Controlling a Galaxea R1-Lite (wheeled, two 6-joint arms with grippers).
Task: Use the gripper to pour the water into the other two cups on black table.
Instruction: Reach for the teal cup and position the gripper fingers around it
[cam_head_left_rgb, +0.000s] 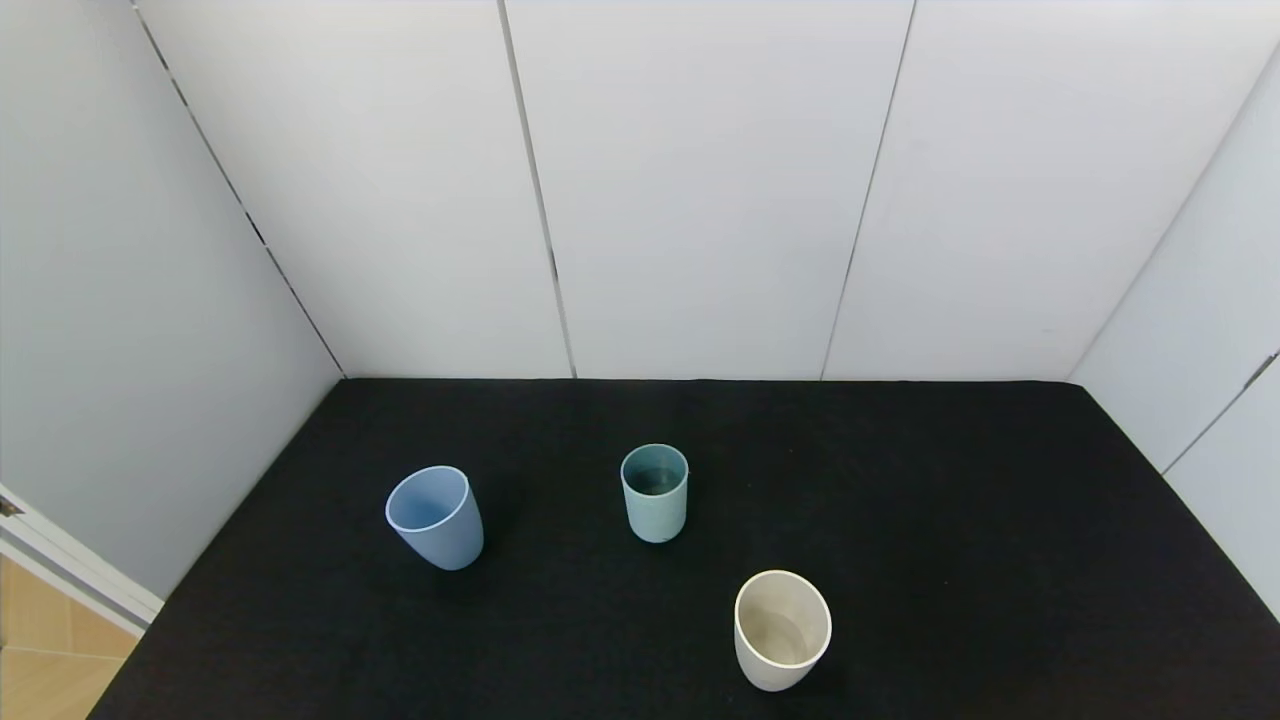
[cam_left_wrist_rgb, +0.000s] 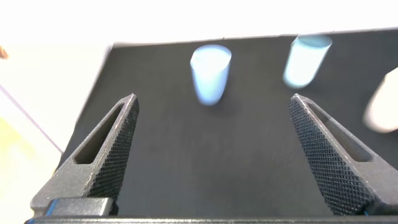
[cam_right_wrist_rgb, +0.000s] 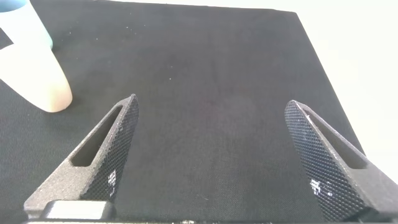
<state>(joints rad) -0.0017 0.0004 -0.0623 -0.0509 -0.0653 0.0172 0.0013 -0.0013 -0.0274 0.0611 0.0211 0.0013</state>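
Observation:
Three cups stand upright on the black table (cam_head_left_rgb: 950, 520). The light blue cup (cam_head_left_rgb: 435, 517) is at the left, the small teal-green cup (cam_head_left_rgb: 655, 492) with a dark glint of water (cam_head_left_rgb: 655, 480) is in the middle, and the cream-white cup (cam_head_left_rgb: 782, 630) is nearer, to the right. Neither gripper shows in the head view. My left gripper (cam_left_wrist_rgb: 212, 102) is open and empty above the table, with the light blue cup (cam_left_wrist_rgb: 209, 74) and the teal-green cup (cam_left_wrist_rgb: 305, 59) ahead of it. My right gripper (cam_right_wrist_rgb: 211, 106) is open and empty, and the cream-white cup (cam_right_wrist_rgb: 34, 78) stands off to one side.
White panel walls (cam_head_left_rgb: 700, 190) enclose the table at the back and both sides. A strip of tan floor (cam_head_left_rgb: 45, 650) shows past the table's near left corner. Bare black surface lies to the right of the cups.

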